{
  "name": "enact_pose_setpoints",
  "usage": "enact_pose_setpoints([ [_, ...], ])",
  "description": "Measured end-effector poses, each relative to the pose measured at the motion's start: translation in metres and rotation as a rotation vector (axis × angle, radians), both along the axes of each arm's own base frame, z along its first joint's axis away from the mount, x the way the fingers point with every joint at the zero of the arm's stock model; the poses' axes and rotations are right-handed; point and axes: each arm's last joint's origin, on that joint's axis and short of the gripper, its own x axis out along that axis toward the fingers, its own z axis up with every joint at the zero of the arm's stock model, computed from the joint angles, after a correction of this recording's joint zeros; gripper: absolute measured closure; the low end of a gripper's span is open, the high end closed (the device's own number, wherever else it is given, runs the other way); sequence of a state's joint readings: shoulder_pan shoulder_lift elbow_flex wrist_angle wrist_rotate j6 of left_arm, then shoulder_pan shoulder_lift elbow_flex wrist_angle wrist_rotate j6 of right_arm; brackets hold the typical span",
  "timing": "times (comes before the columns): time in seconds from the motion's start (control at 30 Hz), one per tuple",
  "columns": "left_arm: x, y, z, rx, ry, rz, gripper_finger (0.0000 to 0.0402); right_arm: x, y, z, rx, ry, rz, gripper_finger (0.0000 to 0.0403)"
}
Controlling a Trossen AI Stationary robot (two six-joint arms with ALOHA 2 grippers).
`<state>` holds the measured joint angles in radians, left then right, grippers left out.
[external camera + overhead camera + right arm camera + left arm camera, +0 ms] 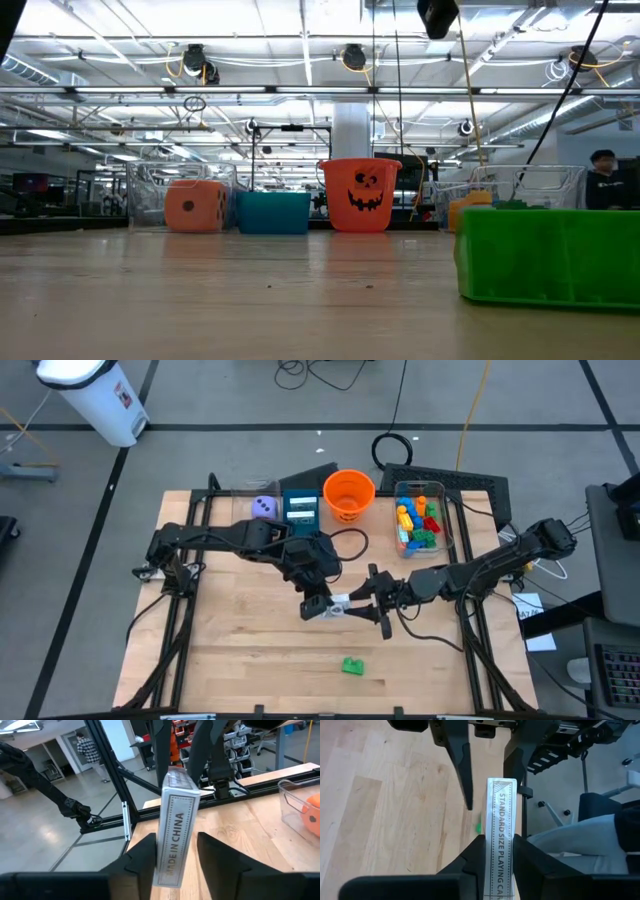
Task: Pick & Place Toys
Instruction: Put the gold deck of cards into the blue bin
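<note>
Meeting mid-table, left pincer (318, 606) clamps card box (340, 605); right pincer (375, 603) seemingly loosened.

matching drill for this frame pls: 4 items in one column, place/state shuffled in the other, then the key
1. card box
2. green brick
3. orange bucket
4. purple die

A. alone near the table's front edge
B. between the teal box and the bin of bricks
C. between both hands, left hand shut on it
D. in the back-left clear bin

1-C, 2-A, 3-B, 4-D
</note>
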<state>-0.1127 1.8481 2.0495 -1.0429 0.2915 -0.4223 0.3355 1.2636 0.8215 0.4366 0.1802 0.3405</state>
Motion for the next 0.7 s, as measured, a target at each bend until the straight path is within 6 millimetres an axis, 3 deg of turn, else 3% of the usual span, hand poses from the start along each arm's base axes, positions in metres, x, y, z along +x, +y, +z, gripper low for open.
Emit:
enact_pose_setpoints([
  [0.33, -0.002, 0.008, -0.002, 0.044, 0.019, -0.015, 0.0317, -0.019, -0.018, 0.015, -0.021, 0.026, -0.043, 0.0194],
  [0.7, -0.016, 0.048, -0.014, 0.273, 0.178, 0.016, 0.0316, -0.045, -0.037, 0.031, -0.027, 0.046, -0.098, 0.0193],
])
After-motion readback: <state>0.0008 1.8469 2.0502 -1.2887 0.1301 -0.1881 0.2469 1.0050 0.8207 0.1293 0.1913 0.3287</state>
